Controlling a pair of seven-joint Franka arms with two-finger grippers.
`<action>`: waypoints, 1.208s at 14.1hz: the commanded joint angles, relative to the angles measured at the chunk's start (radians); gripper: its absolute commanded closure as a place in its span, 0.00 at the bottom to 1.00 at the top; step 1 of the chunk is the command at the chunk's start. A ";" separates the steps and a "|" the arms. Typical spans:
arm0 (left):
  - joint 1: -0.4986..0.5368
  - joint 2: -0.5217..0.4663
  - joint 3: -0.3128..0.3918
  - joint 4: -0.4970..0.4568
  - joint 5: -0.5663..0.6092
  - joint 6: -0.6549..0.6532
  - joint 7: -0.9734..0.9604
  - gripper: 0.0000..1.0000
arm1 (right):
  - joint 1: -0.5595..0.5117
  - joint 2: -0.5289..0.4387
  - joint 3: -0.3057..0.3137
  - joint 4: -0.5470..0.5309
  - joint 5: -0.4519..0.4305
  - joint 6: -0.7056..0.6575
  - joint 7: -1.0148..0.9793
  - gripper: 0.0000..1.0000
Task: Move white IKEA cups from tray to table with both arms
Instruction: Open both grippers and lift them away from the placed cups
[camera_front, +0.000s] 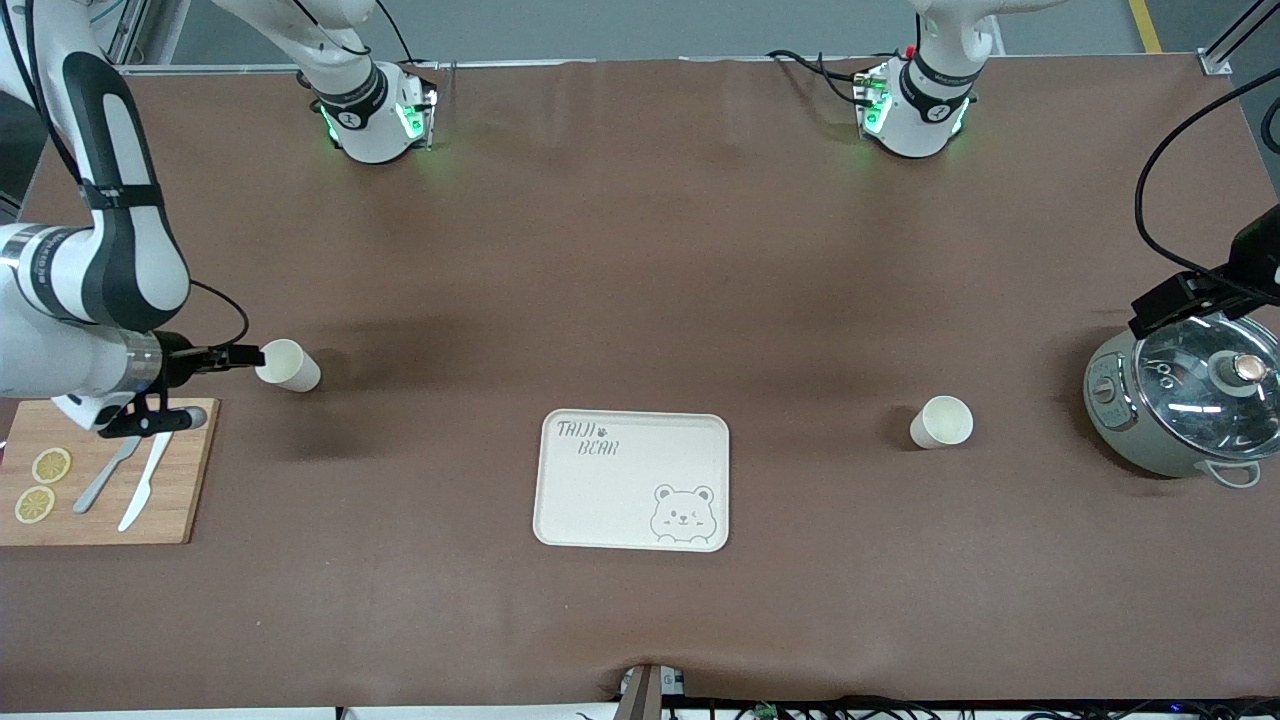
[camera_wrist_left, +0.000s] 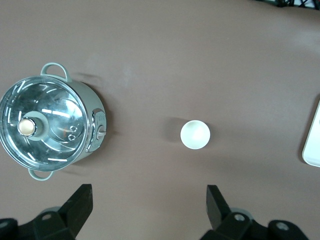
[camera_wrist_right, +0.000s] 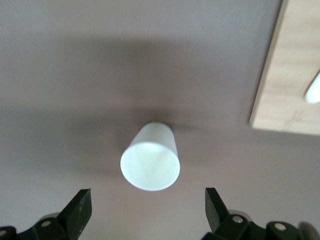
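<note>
Showing pot (camera_wrist_left: 50, 127) beside cup (camera_wrist_left: 195, 134), left gripper (camera_wrist_left: 150, 207) spread

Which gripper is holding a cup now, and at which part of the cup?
Neither. The right gripper is open over its cup; the left gripper is open over the table near the other cup.

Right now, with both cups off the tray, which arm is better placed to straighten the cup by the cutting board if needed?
Right. The right gripper is open above the table near that cup, beside the cutting board. The left gripper, open, hangs over the other cup near the pot.
</note>
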 joint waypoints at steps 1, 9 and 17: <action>0.003 -0.033 -0.020 0.003 0.022 -0.060 0.035 0.00 | 0.008 0.059 -0.001 0.204 0.000 -0.130 -0.004 0.00; -0.103 -0.140 0.069 -0.083 0.002 -0.124 0.057 0.00 | 0.092 0.008 0.006 0.546 0.009 -0.329 0.005 0.00; -0.100 -0.159 0.081 -0.102 -0.009 -0.106 0.065 0.00 | 0.156 -0.252 0.005 0.399 0.015 -0.447 0.255 0.00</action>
